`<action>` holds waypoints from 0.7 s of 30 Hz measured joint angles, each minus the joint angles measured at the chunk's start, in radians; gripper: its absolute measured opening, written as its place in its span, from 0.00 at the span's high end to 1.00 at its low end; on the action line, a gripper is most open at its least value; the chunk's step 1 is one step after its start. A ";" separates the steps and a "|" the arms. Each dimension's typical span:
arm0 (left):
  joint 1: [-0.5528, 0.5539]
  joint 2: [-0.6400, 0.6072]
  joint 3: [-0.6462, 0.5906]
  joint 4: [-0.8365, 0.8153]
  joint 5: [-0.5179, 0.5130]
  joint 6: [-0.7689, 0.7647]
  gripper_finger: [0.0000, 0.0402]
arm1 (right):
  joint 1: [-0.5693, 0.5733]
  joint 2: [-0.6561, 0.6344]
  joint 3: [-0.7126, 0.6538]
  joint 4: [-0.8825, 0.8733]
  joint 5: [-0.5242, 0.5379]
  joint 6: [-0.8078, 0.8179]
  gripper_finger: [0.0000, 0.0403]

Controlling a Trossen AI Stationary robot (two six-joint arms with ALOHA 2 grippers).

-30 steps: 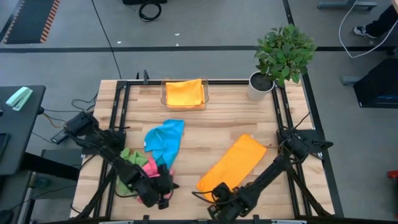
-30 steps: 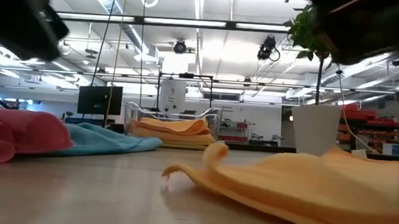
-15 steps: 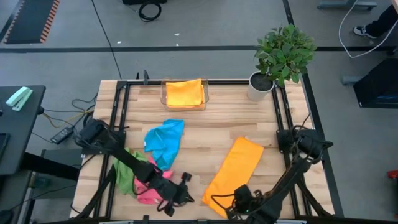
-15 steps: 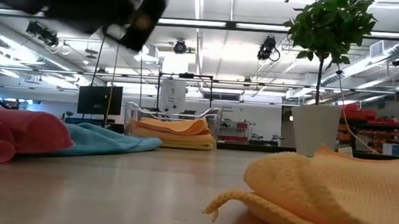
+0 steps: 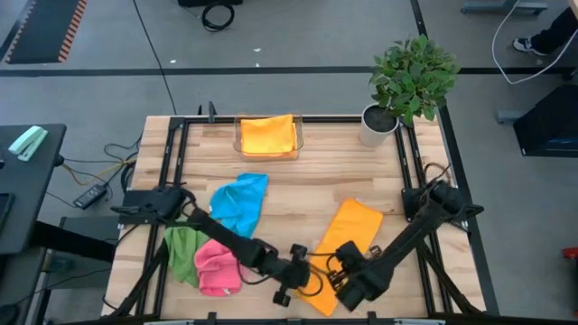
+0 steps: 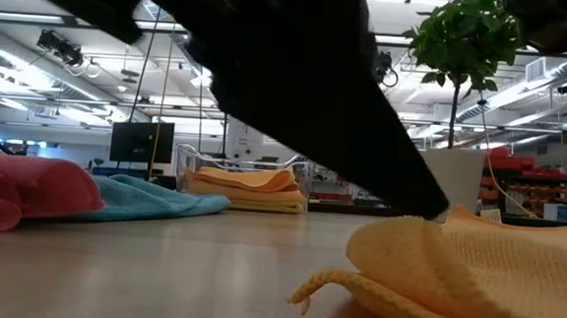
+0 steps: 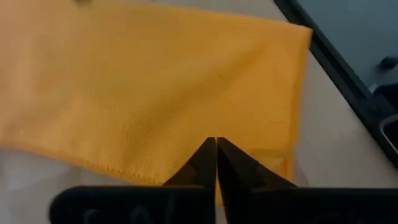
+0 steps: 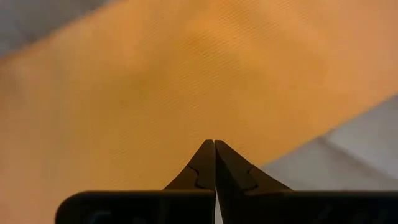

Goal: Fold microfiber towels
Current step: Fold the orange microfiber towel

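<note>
High view showed the orange towel (image 5: 341,246) lying as a long folded strip on the pale wood table (image 5: 316,185), its weave fine and slightly ribbed. A blue towel (image 5: 238,203) lay crumpled near the table's middle, with pink (image 5: 215,267) and green (image 5: 185,251) towels bunched beside it at the left front. Another orange towel (image 5: 268,134) sat folded flat in the clear tray (image 5: 240,144) at the far edge. The left gripper (image 5: 298,271) and right gripper (image 5: 345,264) met over the strip's near end, each with its fingers pressed together; whether they pinched cloth was unclear. Low view showed the strip's doubled, rounded edge (image 6: 394,284), and the potted plant (image 6: 463,52) behind it.
</note>
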 joint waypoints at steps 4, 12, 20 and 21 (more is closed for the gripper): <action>0.028 0.006 0.000 -0.021 0.067 -0.072 0.97 | 0.019 -0.169 -0.184 0.074 0.053 0.060 0.99; 0.017 0.005 0.003 -0.014 0.080 -0.114 0.98 | 0.029 -0.429 -0.607 0.379 0.038 0.149 0.99; -0.012 0.020 0.005 0.025 0.106 -0.189 0.98 | -0.011 -0.490 -0.737 0.397 0.042 0.070 0.99; -0.016 0.025 0.005 0.019 0.106 -0.206 0.98 | -0.024 -0.492 -0.746 0.401 0.041 0.051 0.99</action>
